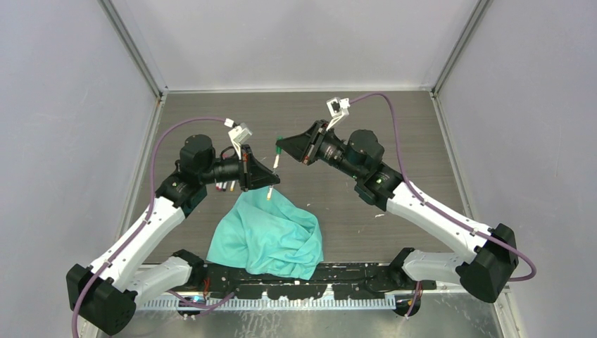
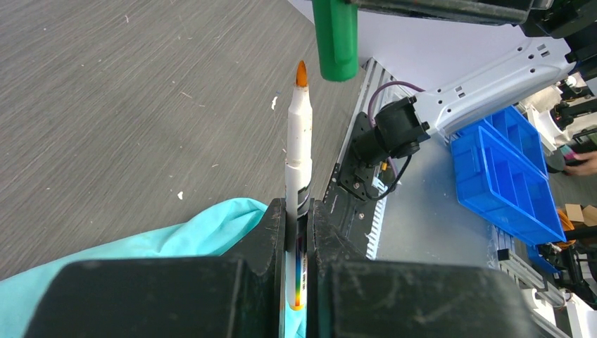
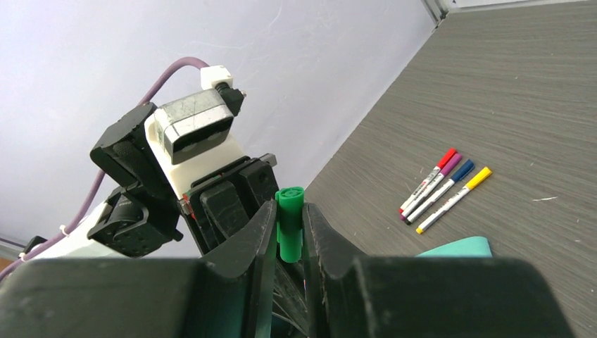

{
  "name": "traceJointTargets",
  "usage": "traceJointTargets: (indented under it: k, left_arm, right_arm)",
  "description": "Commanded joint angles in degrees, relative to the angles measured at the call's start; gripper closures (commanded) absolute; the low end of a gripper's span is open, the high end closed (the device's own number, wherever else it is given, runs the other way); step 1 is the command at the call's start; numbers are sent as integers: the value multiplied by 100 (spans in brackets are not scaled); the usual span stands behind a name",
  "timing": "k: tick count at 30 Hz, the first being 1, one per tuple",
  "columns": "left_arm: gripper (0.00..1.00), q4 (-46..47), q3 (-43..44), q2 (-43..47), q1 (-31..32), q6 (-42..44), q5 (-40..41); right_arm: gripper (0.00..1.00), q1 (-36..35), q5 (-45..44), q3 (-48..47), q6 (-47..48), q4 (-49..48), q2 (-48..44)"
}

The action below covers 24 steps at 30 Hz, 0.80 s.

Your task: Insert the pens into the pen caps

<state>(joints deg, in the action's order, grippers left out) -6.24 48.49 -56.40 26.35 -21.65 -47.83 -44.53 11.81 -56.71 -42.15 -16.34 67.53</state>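
My left gripper (image 2: pixel 296 211) is shut on a white-barrelled pen (image 2: pixel 298 155), which stands upright out of the jaws with its orange-looking tip bare. My right gripper (image 3: pixel 288 211) is shut on a green pen cap (image 3: pixel 289 218). In the left wrist view the green cap (image 2: pixel 335 39) hangs just above and to the right of the pen tip, close but not touching. From above, pen (image 1: pixel 273 176) and cap (image 1: pixel 279 149) meet over the table's middle between the left gripper (image 1: pixel 269 182) and the right gripper (image 1: pixel 283 148). Several capped pens (image 3: pixel 440 186) lie side by side on the table.
A crumpled teal cloth (image 1: pixel 271 236) lies on the dark wood-grain table (image 1: pixel 394 127) right below the left gripper, near the arm bases. Grey walls close in the back and sides. A blue bin (image 2: pixel 507 169) stands off the table beyond the near edge.
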Motion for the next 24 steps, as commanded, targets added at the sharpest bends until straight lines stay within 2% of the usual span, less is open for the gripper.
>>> traceJointTargets:
  k: [1,24]
  left_arm:
    - [100,272,33,110,-24,29,-149]
    - [100,316,20,161,-19,24,-192]
  right_arm:
    - [99,-14,-176,-271,194,-414,-63]
    - [99,-25,-210,-408,422,-206,108]
